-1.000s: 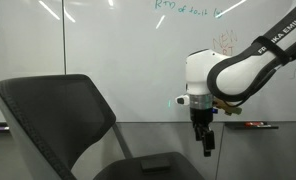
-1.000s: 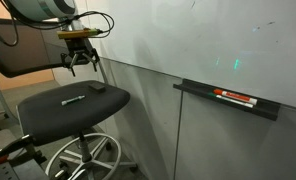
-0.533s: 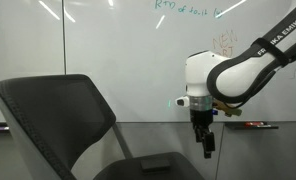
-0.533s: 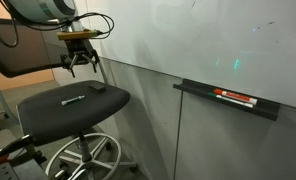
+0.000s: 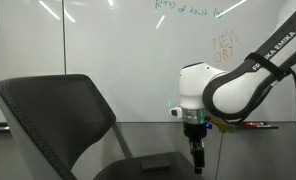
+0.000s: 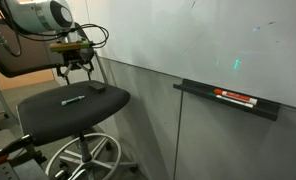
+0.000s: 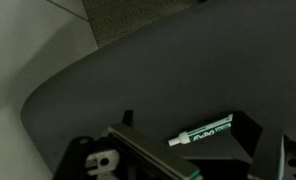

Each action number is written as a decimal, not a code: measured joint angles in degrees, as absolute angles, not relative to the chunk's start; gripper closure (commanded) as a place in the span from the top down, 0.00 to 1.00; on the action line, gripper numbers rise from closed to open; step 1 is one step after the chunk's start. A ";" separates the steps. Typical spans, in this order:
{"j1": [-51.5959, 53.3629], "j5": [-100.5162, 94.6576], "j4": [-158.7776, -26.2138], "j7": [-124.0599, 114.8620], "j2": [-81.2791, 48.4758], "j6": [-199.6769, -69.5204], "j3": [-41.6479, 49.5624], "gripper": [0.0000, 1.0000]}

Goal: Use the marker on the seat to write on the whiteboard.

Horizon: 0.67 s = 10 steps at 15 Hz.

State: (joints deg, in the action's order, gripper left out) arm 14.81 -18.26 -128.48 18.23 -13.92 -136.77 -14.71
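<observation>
- Marker (image 6: 73,99) lies flat on the seat (image 6: 43,108) cushion, near its middle. In the wrist view the marker (image 7: 201,133) looks slim and white, with a pale tip and a printed barrel.
- Hand (image 6: 76,70) has just dropped lower over the cushion. Its fingers are spread and empty, and it is not touching the marker. The pick-up looks close.
- The seat has matte dark padding and a broad curved backrest.
- Whiteboard (image 6: 208,40) behind is glossy and hard, with faint handwriting. The writing step has not begun.
</observation>
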 measured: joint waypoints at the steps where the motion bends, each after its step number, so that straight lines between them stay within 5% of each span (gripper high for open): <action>1: 15.14 -18.31 -128.44 15.51 -14.55 -138.01 -14.70 1.00; 10: 22.70 -29.74 -128.36 -21.71 -17.86 -143.61 -8.58 1.00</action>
State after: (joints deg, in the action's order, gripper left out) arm 22.70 -29.74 -128.36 -21.71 -17.86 -143.61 -8.58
